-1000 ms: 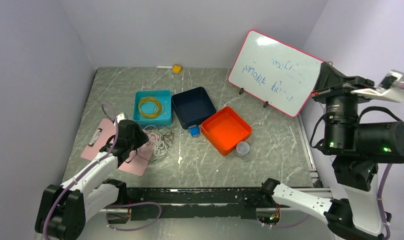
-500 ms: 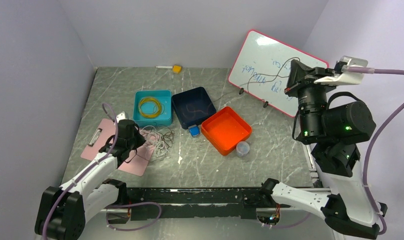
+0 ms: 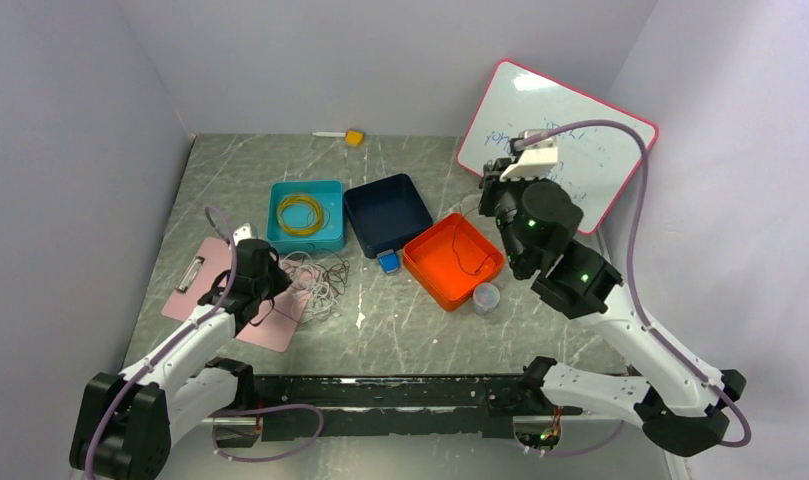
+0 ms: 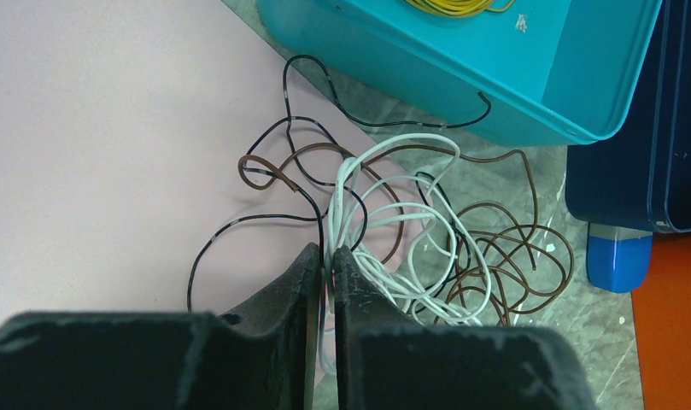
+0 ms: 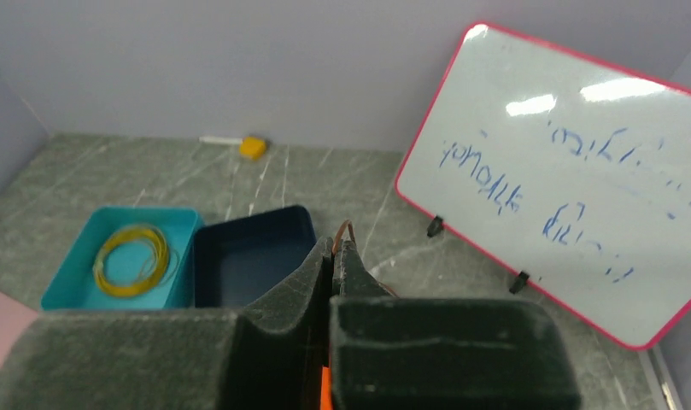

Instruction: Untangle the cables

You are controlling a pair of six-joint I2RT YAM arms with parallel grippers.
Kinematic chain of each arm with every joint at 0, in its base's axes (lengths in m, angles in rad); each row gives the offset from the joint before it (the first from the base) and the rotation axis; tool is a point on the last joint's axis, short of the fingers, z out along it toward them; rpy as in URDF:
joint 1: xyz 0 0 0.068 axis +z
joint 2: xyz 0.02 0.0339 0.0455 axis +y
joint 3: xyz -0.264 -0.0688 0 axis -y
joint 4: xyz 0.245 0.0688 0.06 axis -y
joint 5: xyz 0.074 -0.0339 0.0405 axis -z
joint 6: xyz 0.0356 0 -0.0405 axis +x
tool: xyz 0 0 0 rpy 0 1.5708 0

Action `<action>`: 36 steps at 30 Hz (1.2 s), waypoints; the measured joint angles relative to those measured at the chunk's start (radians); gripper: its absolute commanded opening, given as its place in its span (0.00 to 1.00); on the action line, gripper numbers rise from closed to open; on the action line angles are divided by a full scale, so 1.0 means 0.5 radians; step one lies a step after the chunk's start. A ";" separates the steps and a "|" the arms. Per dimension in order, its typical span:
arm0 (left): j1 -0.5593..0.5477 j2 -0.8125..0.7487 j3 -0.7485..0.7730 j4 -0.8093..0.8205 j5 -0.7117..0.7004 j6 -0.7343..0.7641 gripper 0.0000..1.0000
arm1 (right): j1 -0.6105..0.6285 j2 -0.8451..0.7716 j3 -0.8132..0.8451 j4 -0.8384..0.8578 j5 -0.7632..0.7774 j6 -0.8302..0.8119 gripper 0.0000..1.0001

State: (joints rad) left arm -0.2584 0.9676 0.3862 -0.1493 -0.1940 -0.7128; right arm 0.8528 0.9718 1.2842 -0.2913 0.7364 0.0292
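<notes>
One pink clipboard (image 3: pixel 192 292) lies near the left edge of the desk (image 3: pixel 400 325). Over its right edge the left gripper (image 4: pixel 327 256) pinches white strands of the cables (image 3: pixel 320 283), one tangle of white, brown and black wire lying across clipboard and desk. Three trays follow: a teal tray (image 3: pixel 307 246) holding one yellow coil (image 3: pixel 300 212), a navy tray (image 3: pixel 385 215) and an orange tray (image 3: pixel 427 278). Above the orange one, the right gripper (image 5: pixel 335 248) is pressed together on one brown cable (image 5: pixel 342 226).

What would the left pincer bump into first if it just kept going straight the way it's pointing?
The left pincer, pinching white strands, points into the tangle of cables; it would plough into those loops first. Beyond them stands the teal tray, though depth is hard to judge.
</notes>
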 measured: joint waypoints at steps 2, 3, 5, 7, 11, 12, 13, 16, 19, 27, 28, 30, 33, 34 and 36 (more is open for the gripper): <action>0.000 0.000 0.000 0.000 0.000 0.002 0.12 | 0.000 0.005 -0.056 -0.032 -0.008 0.040 0.00; 0.000 0.000 0.000 0.000 0.000 0.004 0.12 | 0.000 0.005 -0.074 -0.043 -0.011 0.060 0.00; 0.000 0.002 0.000 0.001 0.001 0.005 0.12 | -0.002 0.005 -0.085 -0.048 -0.012 0.087 0.00; 0.000 0.007 0.000 0.002 0.003 0.005 0.10 | -0.002 0.003 -0.090 -0.046 -0.011 0.107 0.00; 0.000 0.020 0.000 0.005 0.022 0.006 0.07 | -0.014 0.005 -0.105 -0.039 0.009 0.128 0.00; 0.000 0.021 0.000 0.006 0.030 0.008 0.07 | -0.027 0.008 -0.121 -0.029 0.021 0.132 0.00; 0.000 0.022 0.000 0.008 0.040 0.013 0.07 | -0.044 0.014 -0.138 -0.024 0.024 0.138 0.00; 0.001 0.024 0.000 0.018 0.086 0.037 0.07 | -0.150 0.070 -0.217 -0.026 -0.008 0.196 0.00; 0.002 0.030 0.000 0.040 0.158 0.076 0.07 | -0.310 0.158 -0.332 -0.027 -0.130 0.288 0.00; 0.002 0.040 0.000 0.067 0.314 0.166 0.07 | -0.599 0.306 -0.650 -0.048 -0.576 0.533 0.00; 0.002 0.040 0.000 0.067 0.324 0.173 0.07 | -0.614 0.317 -0.675 -0.041 -0.626 0.554 0.00; 0.002 0.050 0.000 0.074 0.344 0.185 0.07 | -0.649 0.349 -0.719 -0.018 -0.719 0.592 0.00; 0.002 0.073 0.000 0.095 0.365 0.196 0.07 | -0.685 0.397 -0.774 0.009 -0.838 0.632 0.00; 0.002 0.082 0.000 0.101 0.369 0.199 0.07 | -0.690 0.416 -0.788 0.018 -0.872 0.643 0.00; 0.002 0.096 0.000 0.109 0.379 0.201 0.07 | -0.694 0.457 -0.812 0.042 -0.948 0.661 0.00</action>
State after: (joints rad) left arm -0.2577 1.0157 0.3862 -0.0948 -0.0044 -0.6121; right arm 0.5056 1.2003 0.8783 -0.2703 0.2623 0.3599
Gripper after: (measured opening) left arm 0.096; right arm 0.018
